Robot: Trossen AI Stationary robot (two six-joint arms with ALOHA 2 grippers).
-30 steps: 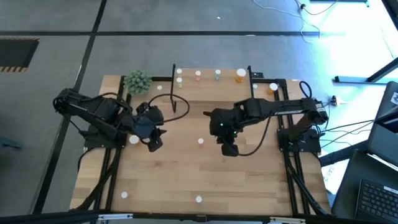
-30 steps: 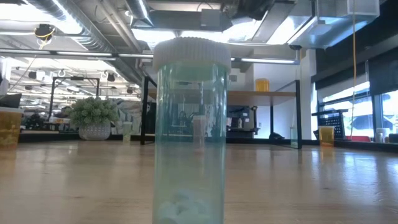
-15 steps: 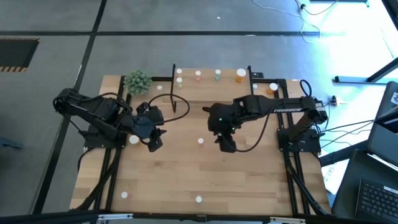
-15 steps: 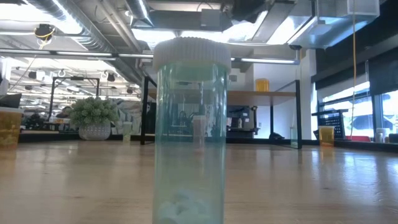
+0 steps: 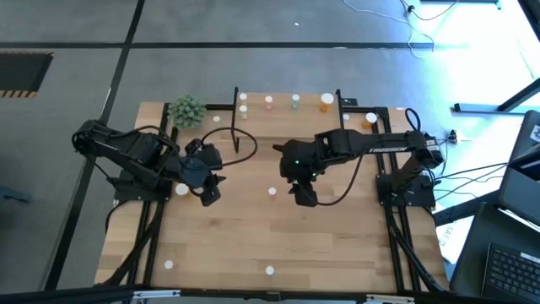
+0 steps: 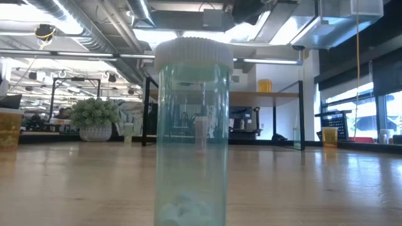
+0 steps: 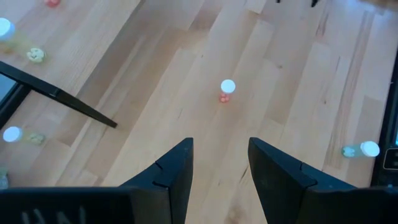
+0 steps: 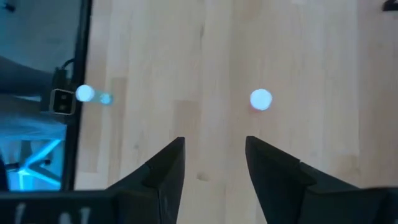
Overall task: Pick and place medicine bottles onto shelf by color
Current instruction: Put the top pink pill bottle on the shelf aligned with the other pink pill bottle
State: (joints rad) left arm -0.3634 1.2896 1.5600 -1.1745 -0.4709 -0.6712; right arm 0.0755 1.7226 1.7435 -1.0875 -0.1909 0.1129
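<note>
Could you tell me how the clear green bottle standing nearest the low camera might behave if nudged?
The green bottle looks tall and narrow, so it would probably tip easily. Only a few pills lie at its bottom, so it is likely light. Once down, its round body may roll.

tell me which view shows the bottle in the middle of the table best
The left wrist view: the middle bottle sits centred, pale cap and reddish body clear. The right wrist view shows mostly cap, the high view a speck; the low view doesn't clearly show it.

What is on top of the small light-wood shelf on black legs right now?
On the shelf, four small bottles stand in a row: pale, pink, green and orange. The space beneath its board is hidden.
</note>
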